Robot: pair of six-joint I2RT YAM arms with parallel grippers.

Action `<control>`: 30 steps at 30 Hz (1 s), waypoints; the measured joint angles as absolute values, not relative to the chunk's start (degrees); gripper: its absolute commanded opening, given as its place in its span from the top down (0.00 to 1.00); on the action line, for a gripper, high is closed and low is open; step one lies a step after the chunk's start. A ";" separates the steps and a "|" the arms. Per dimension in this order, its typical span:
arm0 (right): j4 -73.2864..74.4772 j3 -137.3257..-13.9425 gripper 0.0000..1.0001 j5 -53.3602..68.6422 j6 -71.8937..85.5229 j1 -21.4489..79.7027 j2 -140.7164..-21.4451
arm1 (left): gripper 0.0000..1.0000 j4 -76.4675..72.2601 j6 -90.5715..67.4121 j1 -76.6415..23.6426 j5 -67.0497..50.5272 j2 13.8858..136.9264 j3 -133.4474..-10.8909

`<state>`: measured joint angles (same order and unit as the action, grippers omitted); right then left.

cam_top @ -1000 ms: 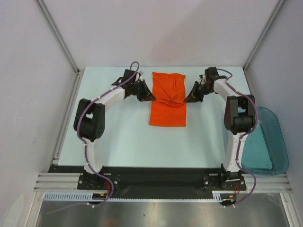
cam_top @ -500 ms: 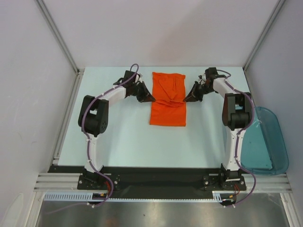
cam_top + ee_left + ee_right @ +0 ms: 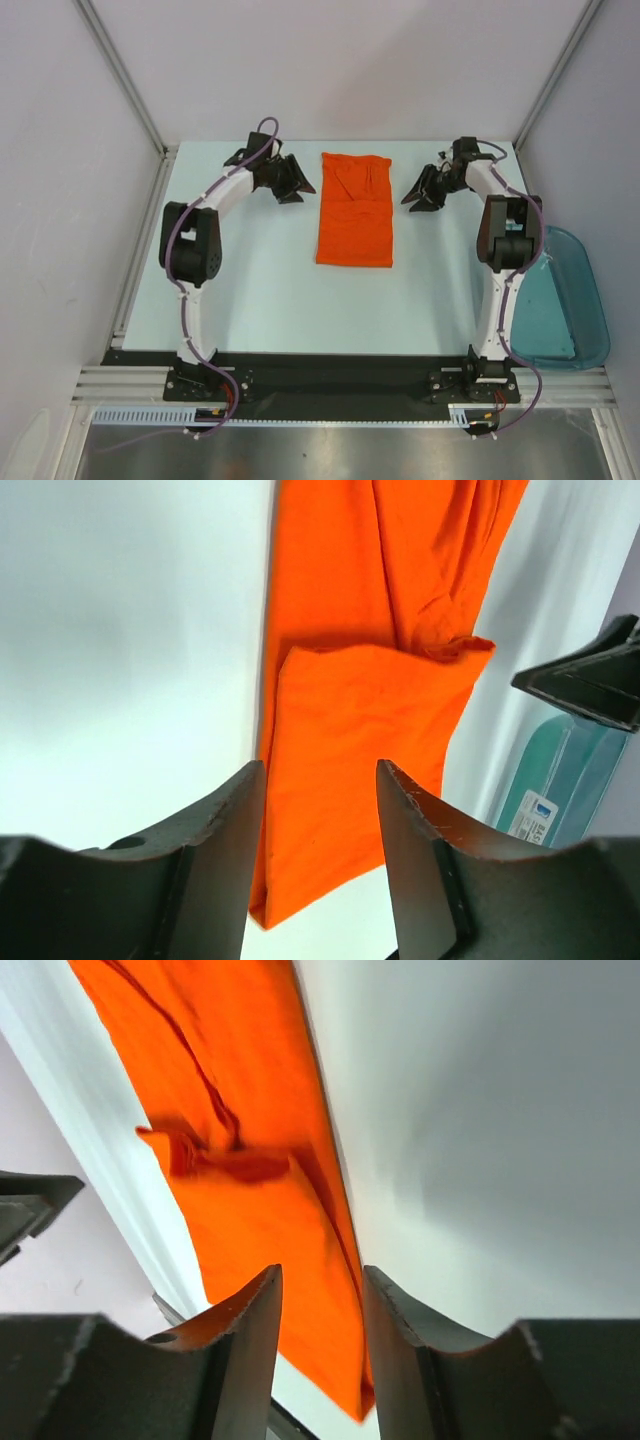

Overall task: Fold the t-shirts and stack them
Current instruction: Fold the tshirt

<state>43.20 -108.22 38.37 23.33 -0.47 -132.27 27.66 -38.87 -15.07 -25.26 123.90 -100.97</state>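
Note:
The orange t-shirt (image 3: 355, 215) lies on the table as a long narrow strip, with one layer folded over the other across its middle (image 3: 370, 730) (image 3: 250, 1190). My left gripper (image 3: 300, 187) hovers just left of the strip's far half, open and empty (image 3: 318, 780). My right gripper (image 3: 410, 197) hovers just right of it, also open and empty (image 3: 322, 1278). Neither one touches the fabric. Each wrist view looks across the shirt at the other gripper's dark fingers (image 3: 590, 675) (image 3: 25, 1210).
A translucent teal bin (image 3: 560, 300) sits on the table along its right edge, also visible past the shirt (image 3: 560, 780). The pale table (image 3: 250, 270) is framed by aluminium rails and white walls. Both arm bases stand at the near edge.
Both grippers were shut at the shirt's side edges near the middle fold. They have let go, opened, and drawn outward and towards the far side. The shirt now lies flatter.

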 measured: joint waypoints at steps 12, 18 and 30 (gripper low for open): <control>29.56 -85.12 0.85 41.60 26.04 5.87 -116.03 | 0.55 19.42 -36.56 -22.09 -32.91 114.24 -86.94; 19.51 -87.18 0.89 48.14 31.00 7.68 -125.54 | 0.58 8.73 -40.16 -23.75 -40.36 122.28 -86.67; 14.74 -71.35 0.90 56.73 33.01 9.72 -117.58 | 0.62 4.19 -39.38 -22.98 -45.08 116.07 -70.13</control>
